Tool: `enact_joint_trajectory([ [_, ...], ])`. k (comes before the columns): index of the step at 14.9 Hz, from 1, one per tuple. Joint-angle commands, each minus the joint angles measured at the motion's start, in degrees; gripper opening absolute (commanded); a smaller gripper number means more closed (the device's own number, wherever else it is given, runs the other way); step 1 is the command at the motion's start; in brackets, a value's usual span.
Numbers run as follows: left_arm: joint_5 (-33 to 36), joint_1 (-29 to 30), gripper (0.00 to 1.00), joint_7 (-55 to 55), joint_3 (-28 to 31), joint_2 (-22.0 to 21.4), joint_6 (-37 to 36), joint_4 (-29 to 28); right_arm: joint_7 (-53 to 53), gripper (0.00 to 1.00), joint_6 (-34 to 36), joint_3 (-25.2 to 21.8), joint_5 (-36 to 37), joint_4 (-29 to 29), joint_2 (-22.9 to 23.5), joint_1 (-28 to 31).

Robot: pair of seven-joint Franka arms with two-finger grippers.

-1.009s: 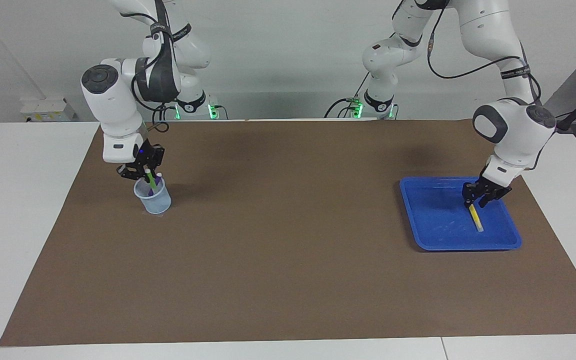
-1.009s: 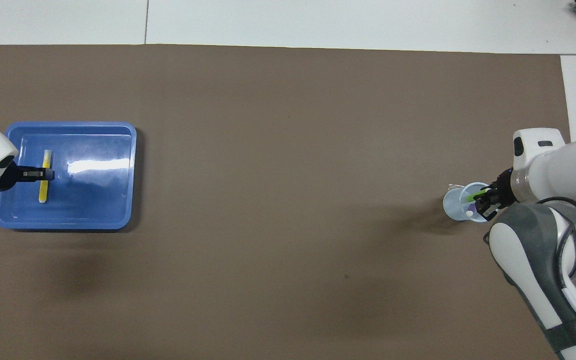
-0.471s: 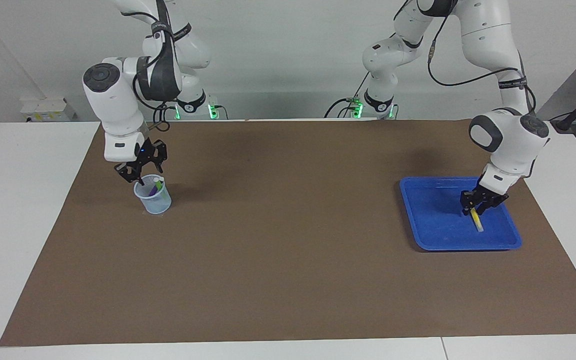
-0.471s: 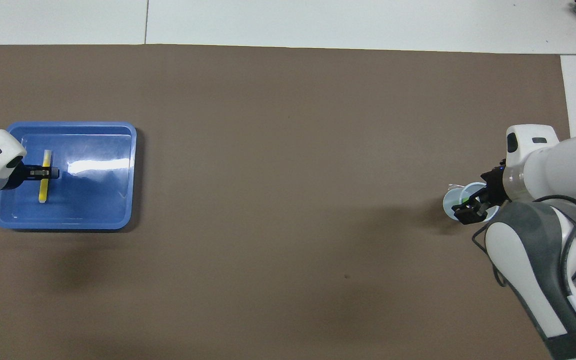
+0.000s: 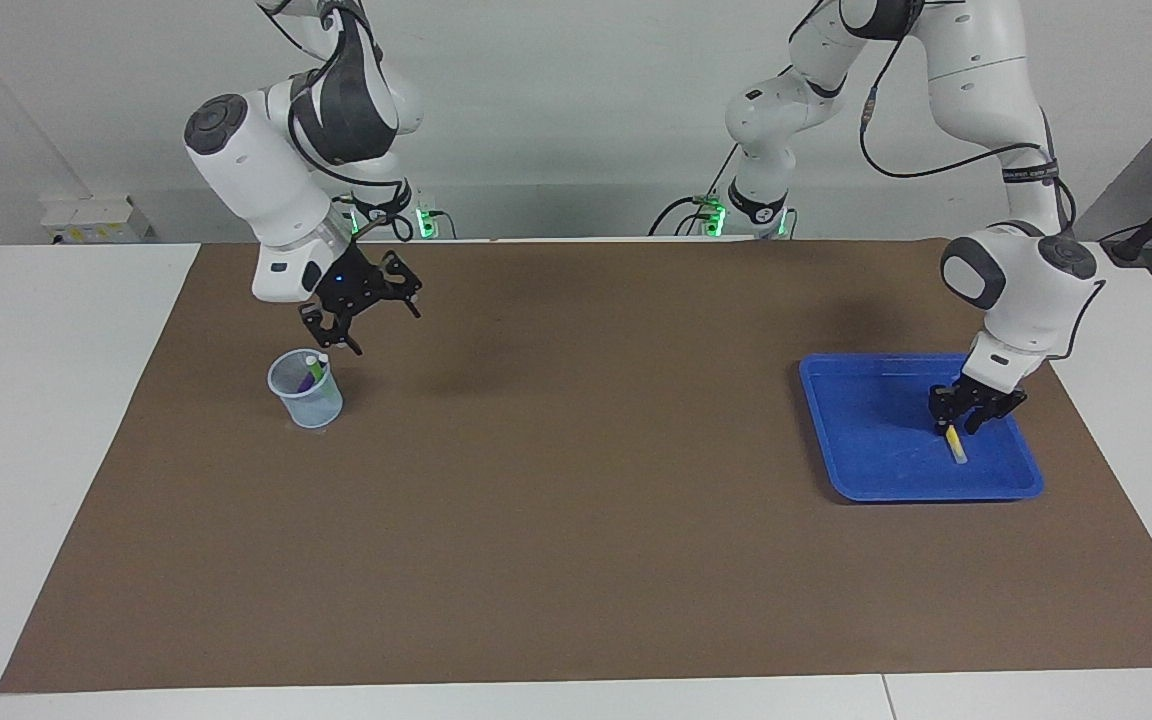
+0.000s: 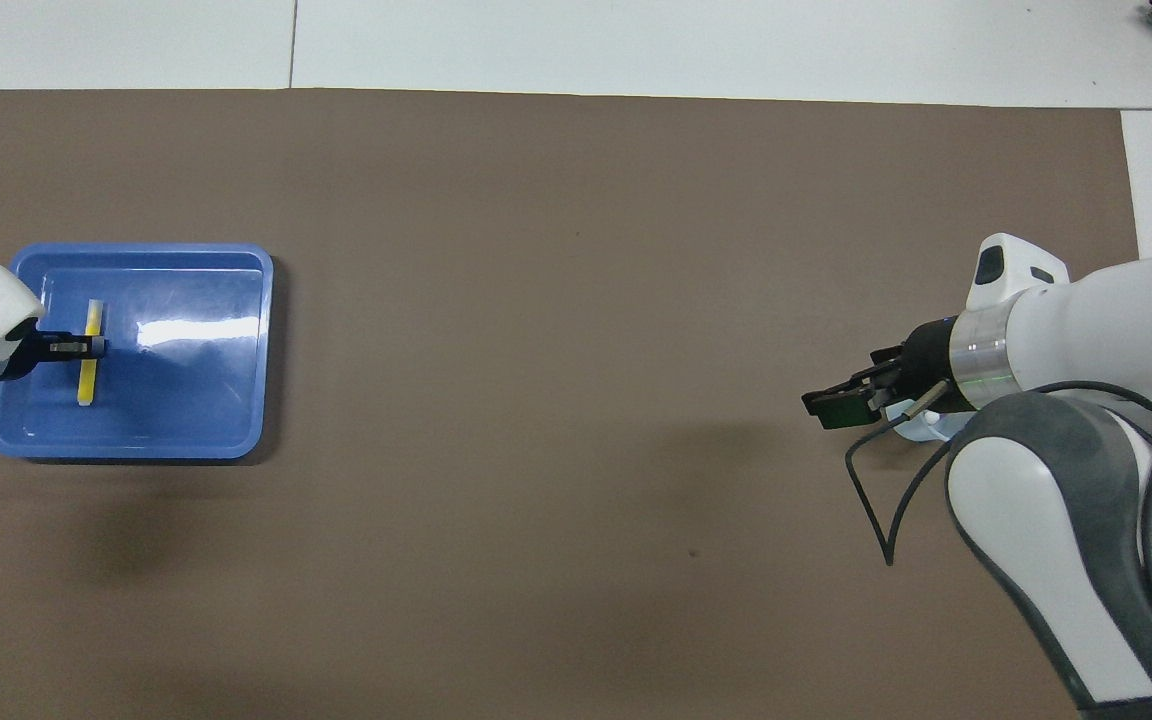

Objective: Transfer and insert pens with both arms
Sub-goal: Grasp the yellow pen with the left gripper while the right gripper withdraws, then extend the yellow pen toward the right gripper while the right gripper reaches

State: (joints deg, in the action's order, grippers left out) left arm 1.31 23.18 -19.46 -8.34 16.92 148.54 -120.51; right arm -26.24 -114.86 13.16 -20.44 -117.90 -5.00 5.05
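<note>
Count: two arms, two pincers, three pens, one cup, one tray, one brown mat on the white bench.

Left pincer (image 5: 971, 410): down in the blue tray (image 5: 866, 440), set across the yellow pen (image 5: 954, 443) at its middle. Whether it has clamped the pen cannot be told. The pen lies flat on the tray floor and runs from the pincer toward 5 o'clock in the facing view. In the overhead view the tray sits at 9 o'clock on the mat (image 5: 576, 500).

Right pincer (image 5: 376, 318): spread wide and empty, raised and tilted over bare mat. In the facing view it is at 1 o'clock from the clear cup (image 5: 306, 395). The cup holds the purple pen (image 5: 307, 379) and the green pen (image 5: 317, 359), both leaning, caps up. In the overhead view the cup is at 3 o'clock on the mat, mostly hidden under the right arm.

Change over the last second: the right pincer was closed on the green pen at the cup mouth. It has since let go, lifted and swung toward mid-bench. The left pincer stays at the yellow pen, which has not shifted.
</note>
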Motion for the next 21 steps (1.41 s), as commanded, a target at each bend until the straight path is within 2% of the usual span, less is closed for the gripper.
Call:
enact_joint_trajectory([
  [1,1.41,0.72,0.14,-0.58,-0.18,0.74,1.75,-0.69,5.47,1.00,0.43,0.20,-4.33,0.74,0.17,0.31],
  [2,1.41,0.72,0.00,-0.49,-0.18,0.92,2.10,-0.87,7.58,1.00,0.43,0.20,-6.26,0.74,0.17,0.05],
  [7,1.41,0.37,0.00,-0.23,-0.18,1.01,0.18,-0.17,17.42,1.00,0.08,0.46,-11.62,0.74,0.17,-0.13],
  [9,1.41,-0.06,0.00,2.56,-0.18,0.66,-6.90,3.59,23.83,1.00,-0.19,1.43,-15.49,0.74,0.17,-0.13],
  [12,1.33,-3.30,0.00,13.26,-0.53,-1.27,-22.90,11.41,29.74,1.00,-2.54,3.09,-18.92,1.01,0.17,-0.13],
  [14,0.63,-5.85,0.00,22.31,-0.80,-3.37,-28.89,13.10,34.30,1.00,-4.92,5.37,-20.07,1.18,0.26,-0.13],
  [16,-3.13,-8.23,0.00,30.66,-0.97,-5.66,-31.72,13.10,39.40,1.00,-7.12,7.13,-22.96,1.18,0.35,-0.65],
  [21,-16.14,-12.28,0.00,51.59,-1.06,-10.50,-36.73,12.93,45.83,1.00,-11.60,7.23,-26.65,1.18,0.52,-5.22],
])
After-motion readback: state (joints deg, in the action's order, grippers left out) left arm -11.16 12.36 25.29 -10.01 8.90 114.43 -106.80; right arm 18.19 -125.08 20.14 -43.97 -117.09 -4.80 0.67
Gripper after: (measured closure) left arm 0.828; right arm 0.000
